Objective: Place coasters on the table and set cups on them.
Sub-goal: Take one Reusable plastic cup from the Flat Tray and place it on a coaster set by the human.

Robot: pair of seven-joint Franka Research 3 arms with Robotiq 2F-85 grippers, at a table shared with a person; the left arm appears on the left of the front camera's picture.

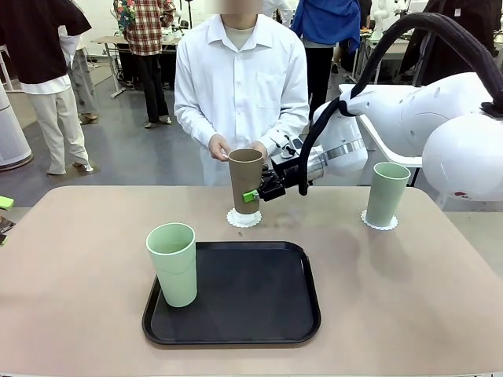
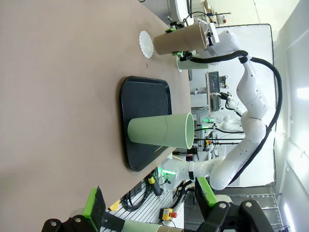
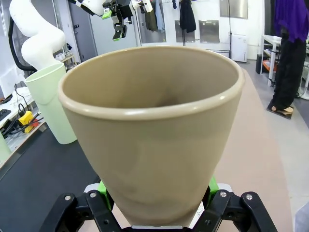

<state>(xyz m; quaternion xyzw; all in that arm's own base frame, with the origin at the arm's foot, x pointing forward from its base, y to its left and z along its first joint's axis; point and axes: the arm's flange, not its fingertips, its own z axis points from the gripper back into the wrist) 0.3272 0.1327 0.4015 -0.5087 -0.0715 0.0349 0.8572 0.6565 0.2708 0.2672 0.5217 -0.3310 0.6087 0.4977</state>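
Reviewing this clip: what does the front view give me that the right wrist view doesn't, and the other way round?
Front view: a person's hand close to the brown cup at its rim, the white coaster beneath that cup, and a far mint cup standing on a second coaster at the robot's right. Right wrist view: the brown cup's empty inside, and the left gripper hanging far off. Both: the right gripper shut on the brown cup, and the near mint cup on the black tray.
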